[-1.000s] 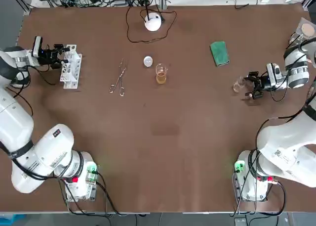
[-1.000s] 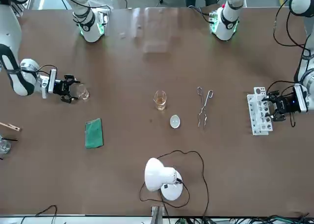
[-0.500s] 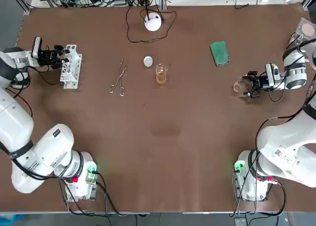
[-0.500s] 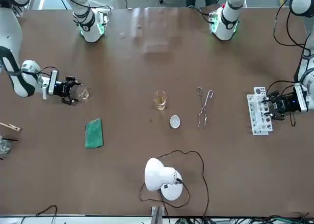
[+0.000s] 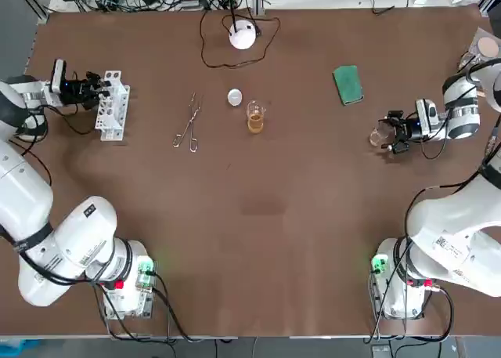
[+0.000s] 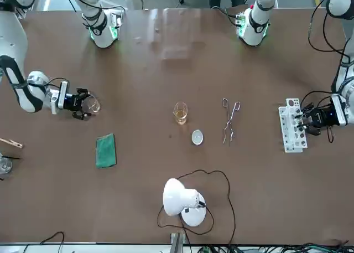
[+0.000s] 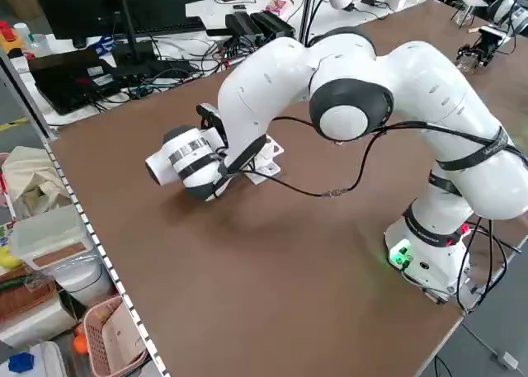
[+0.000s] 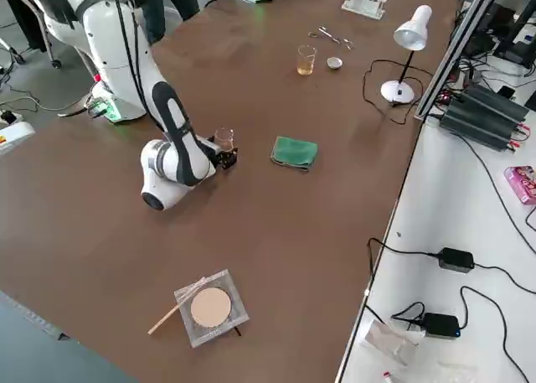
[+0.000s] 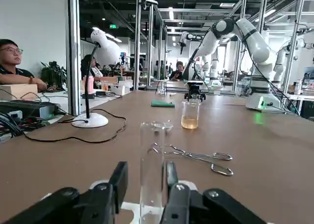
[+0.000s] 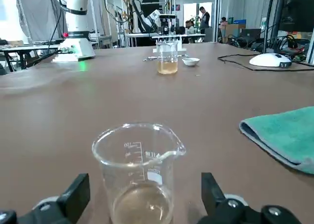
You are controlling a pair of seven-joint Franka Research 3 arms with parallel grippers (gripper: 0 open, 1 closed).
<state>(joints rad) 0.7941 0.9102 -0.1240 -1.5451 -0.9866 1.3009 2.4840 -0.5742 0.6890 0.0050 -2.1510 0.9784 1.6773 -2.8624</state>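
My right gripper (image 5: 394, 133) (image 6: 83, 101) lies low over the table at the right side. It is open, and its fingers flank a small glass beaker (image 5: 380, 136) (image 10: 137, 172) that holds a little yellowish liquid. My left gripper (image 5: 98, 88) (image 6: 303, 120) is at the white test tube rack (image 5: 113, 106) on the far left. A clear test tube (image 9: 152, 165) stands between its fingers (image 9: 117, 182). They are narrowly open, with a gap showing on one side of the tube.
Near the table's middle stand a beaker of amber liquid (image 5: 255, 117), metal tongs (image 5: 188, 123) and a small white dish (image 5: 235, 98). A white lamp (image 5: 243, 35) with its cable is at the back. A green cloth (image 5: 347, 84) lies beside the right gripper. People sit beyond the table.
My right gripper has moved forward so that its fingers sit on either side of the small beaker. The left gripper has shifted only slightly at the rack.
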